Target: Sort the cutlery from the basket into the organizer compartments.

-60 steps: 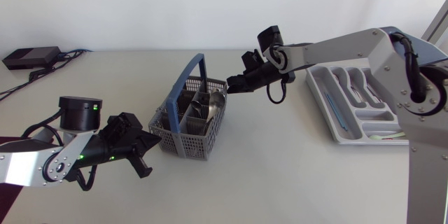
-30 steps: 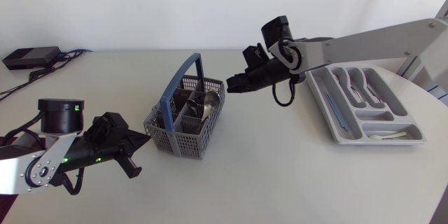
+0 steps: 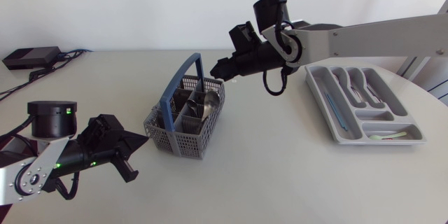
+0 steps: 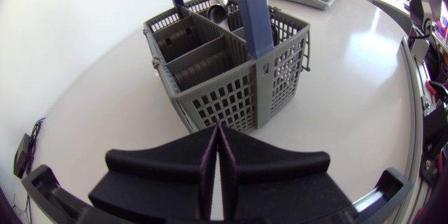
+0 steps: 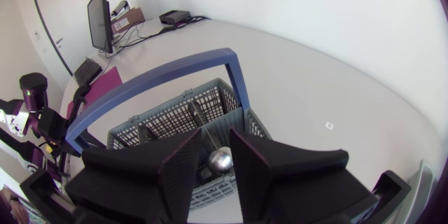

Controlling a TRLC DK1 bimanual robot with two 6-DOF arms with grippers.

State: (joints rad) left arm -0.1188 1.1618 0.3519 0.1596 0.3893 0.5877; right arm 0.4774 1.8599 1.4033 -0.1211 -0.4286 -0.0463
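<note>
Now our right hand (image 3: 224,70), fingers (image 5: 175,171) narrowly parted and empty, hovers at the one o'clock rim of the basket (image 3: 183,124); inside, a spoon (image 5: 221,158) stands near-upright just ahead of those fingers. Our left hand (image 4: 216,134), pressed closed, sits at the basket's eight o'clock.

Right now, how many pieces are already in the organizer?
3 that I can make out: a thin teal piece in the organizer's long side slot, a dark one in a middle slot, a pale one in the end compartment. More may be hidden.
</note>
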